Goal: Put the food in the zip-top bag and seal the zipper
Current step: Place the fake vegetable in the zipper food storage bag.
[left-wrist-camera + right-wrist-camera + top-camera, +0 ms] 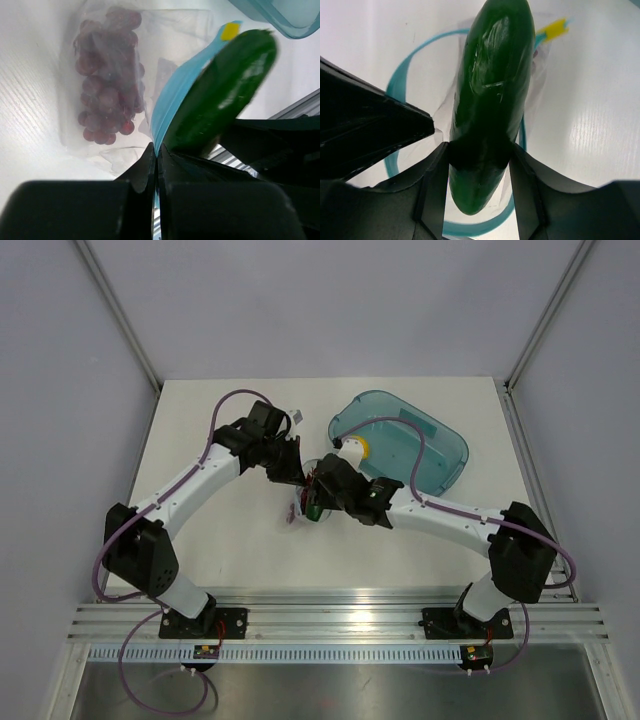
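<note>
The clear zip-top bag (165, 45) lies on the white table with the dark red grapes (107, 75) inside it. My left gripper (156, 150) is shut on the light blue zipper strip (175, 100) and holds the mouth open. My right gripper (479, 155) is shut on the dark green cucumber (492, 100), which points into the open loop of the zipper (400, 85). In the top view the two grippers meet mid-table, left (287, 468), right (318, 498), with the cucumber (314, 510) between them. The yellow lemon (358, 447) lies in the teal tray, partly hidden by my right arm.
The teal translucent tray (430, 430) stands at the back right, close behind my right arm; its corner shows in the left wrist view (285, 17). A yellow tab (230, 31) marks the zipper's end. Metal rails run along the table's near edge.
</note>
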